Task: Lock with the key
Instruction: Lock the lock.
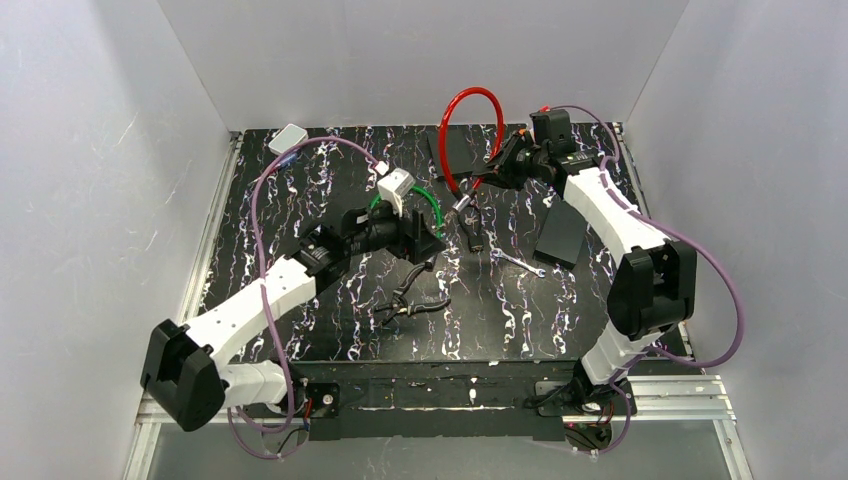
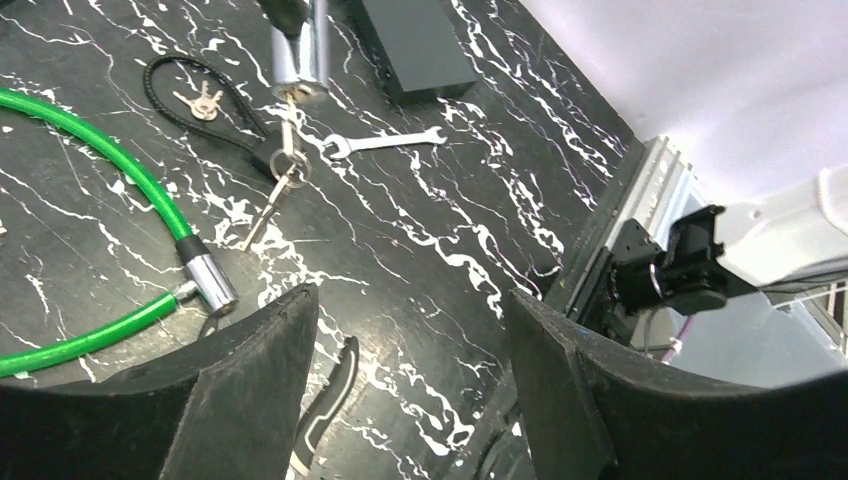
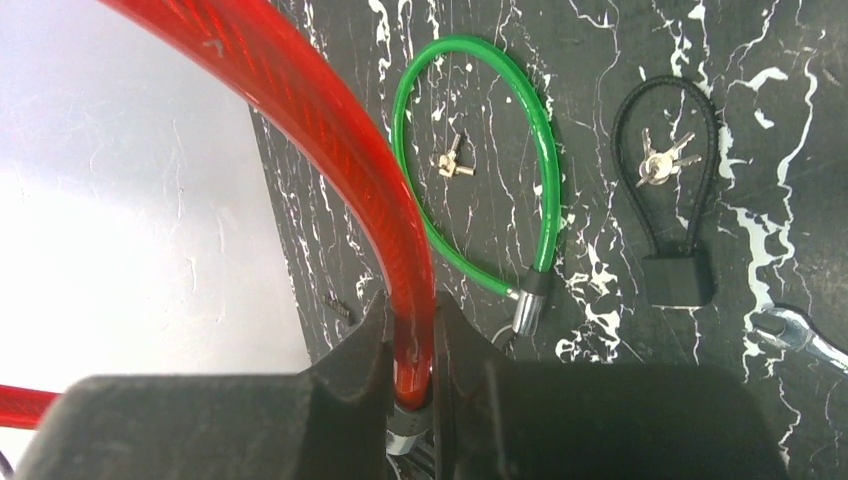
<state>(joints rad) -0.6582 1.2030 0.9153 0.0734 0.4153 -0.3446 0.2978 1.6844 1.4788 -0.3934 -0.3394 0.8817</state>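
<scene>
Key (image 2: 286, 130) hangs beyond open, empty left pincer (image 2: 410, 300); right pincer (image 3: 410, 335) clamps red lock (image 3: 330, 130).

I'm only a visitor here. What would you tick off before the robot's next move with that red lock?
1. Right fingers clamped on the red cable: ok.
2. Key in the cylinder: ok, it hangs from the keyhole.
3. Left fingers open and empty: ok.
4. Left fingers at the key: not ok, they are well apart from it.
5. Key turned to locked: cannot tell.
</scene>
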